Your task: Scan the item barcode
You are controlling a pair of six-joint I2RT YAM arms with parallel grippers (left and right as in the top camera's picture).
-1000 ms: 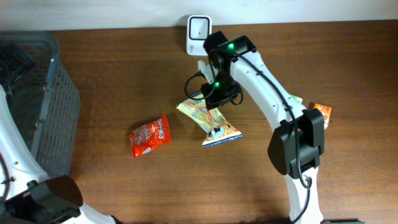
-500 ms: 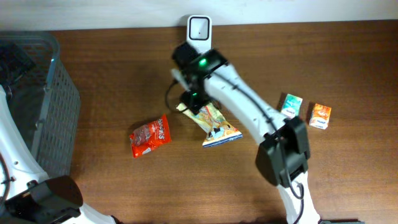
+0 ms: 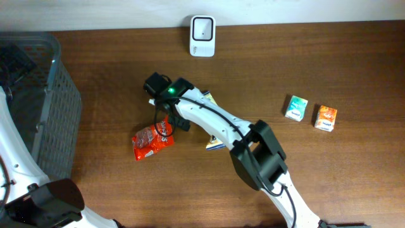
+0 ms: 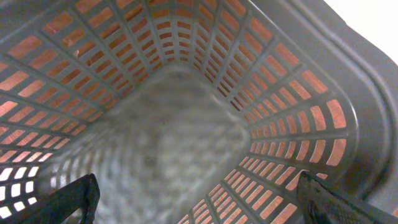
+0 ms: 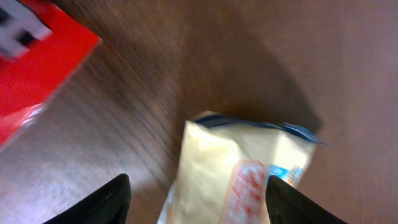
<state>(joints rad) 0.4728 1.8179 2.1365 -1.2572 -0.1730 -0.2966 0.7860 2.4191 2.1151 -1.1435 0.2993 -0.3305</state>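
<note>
**Desk:** Talk me through it, left side first

**Me:** My left gripper (image 4: 202,202) hung over the grey basket (image 3: 44,107) with its jaws spread wide and nothing in them. That wrist view showed only the mesh floor

**Desk:** And moving right?

**Me:** A red packet (image 3: 152,139) lay flat on the table (image 3: 95,69). My right gripper (image 5: 196,193) hovered just beside it, jaws well apart and gripping nothing. Below them in the wrist view lay the yellow packet (image 5: 236,168), flat on the wood. From overhead my arm covered most of it

**Desk:** Scanner?

**Me:** The white scanner (image 3: 202,27) stood at the back edge, well apart from both packets, with nothing held before it. Far right, a teal box (image 3: 295,107) and an orange box (image 3: 326,118) sat side by side, neither arm near them

**Desk:** So how far along were we?

**Me:** I judged no scan was under way, since every item was on the table. I couldn't tell which ones had been scanned, and I saw no barcode. What was left was to grasp a packet, carry it to the scanner and show the code
</note>
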